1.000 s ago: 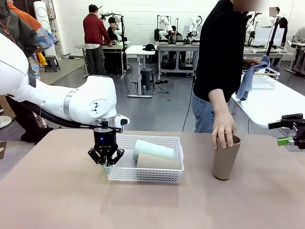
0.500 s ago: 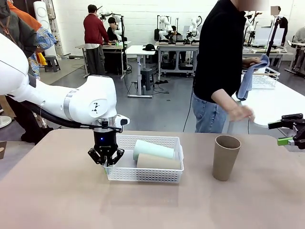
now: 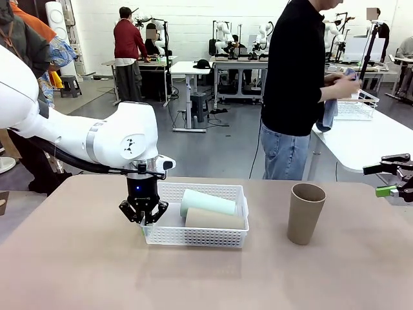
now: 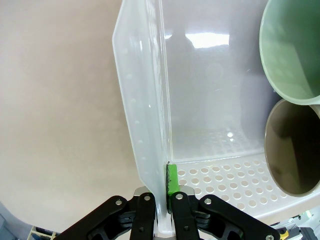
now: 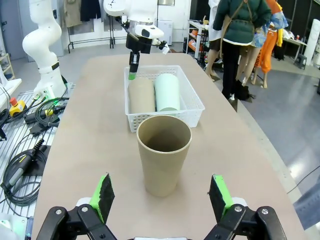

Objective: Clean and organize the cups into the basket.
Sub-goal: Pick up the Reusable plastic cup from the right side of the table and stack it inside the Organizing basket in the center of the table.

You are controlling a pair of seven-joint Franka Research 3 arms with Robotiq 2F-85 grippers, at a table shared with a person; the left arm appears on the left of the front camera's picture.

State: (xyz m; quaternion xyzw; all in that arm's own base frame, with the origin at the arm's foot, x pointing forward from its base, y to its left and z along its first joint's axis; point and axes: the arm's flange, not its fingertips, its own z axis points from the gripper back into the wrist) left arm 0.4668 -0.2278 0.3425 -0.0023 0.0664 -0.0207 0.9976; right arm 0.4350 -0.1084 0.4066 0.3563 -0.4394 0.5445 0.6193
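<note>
In the front view, the white lattice basket [image 3: 193, 237] sits on the tan surface [image 3: 77, 271] at lower centre of the frame. Two cups lie on their sides inside it, touching along their length: the mint-green cup [image 3: 208, 201] toward the far side and a tan cup [image 3: 213, 219] toward the near side. The left hand [image 3: 143, 218] comes down from the white arm at the left of the frame. It meets the basket at its left end wall.

In the left wrist view, its fingers are drawn narrow on that end wall, one outside and one inside, with a green pad [image 4: 171, 179] pressed to the inner face. The open mouths of the two lying cups face this camera at the right edge.

The third cup, an upright tan cup [image 3: 305, 213], stands alone at right of centre in the front view, well apart from the basket. The right hand [image 3: 388, 178] sits at the far right edge of that frame, apart from this cup.

In the right wrist view, its two green-padded fingers are spread wide at the bottom corners and hold nothing. The upright cup stands beyond them in the middle, mouth up, with the basket farther up the frame.

A person [image 3: 293, 77] stands beyond the surface at upper right of the front view. The person is turned toward another table and has both hands on a blue cloth [image 3: 328, 115].
</note>
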